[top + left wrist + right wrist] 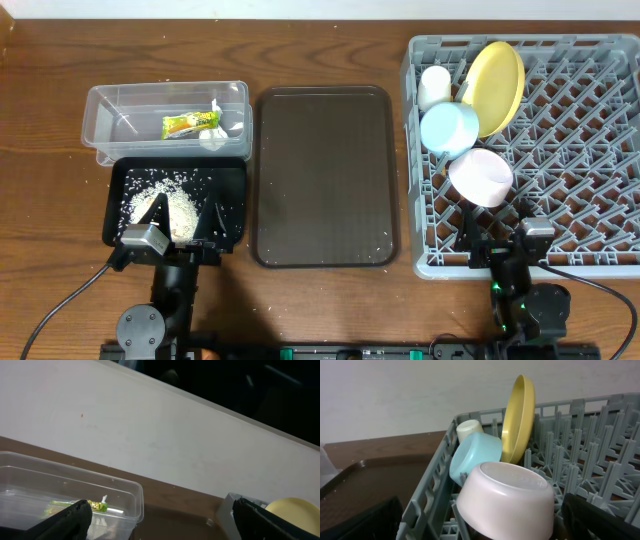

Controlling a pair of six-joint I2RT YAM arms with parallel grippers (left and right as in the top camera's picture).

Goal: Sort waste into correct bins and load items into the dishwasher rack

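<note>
Far left, in clear tub (100, 110): one snack wrapper (185, 124), one crumpled tissue (214, 136). Likely light, soft; pinch at an edge. Rice scraps (165, 190) in black tray (112, 215), under wide-spread left gripper (182, 215). One brown serving tray (325, 175). In rack (590, 200): one cup (435, 85), one yellow plate (495, 85), blue bowl (450, 128), pinkish bowl (482, 175). Probably stiff, slick; take by rims. Right gripper (492, 240) spread, empty. Chopsticks not made out.

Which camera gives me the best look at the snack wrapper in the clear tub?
Overhead: the wrapper lies whole and uncovered inside the clear tub. The left wrist view catches only part of it, low in frame through the tub wall. The right wrist view does not show it at all.
</note>
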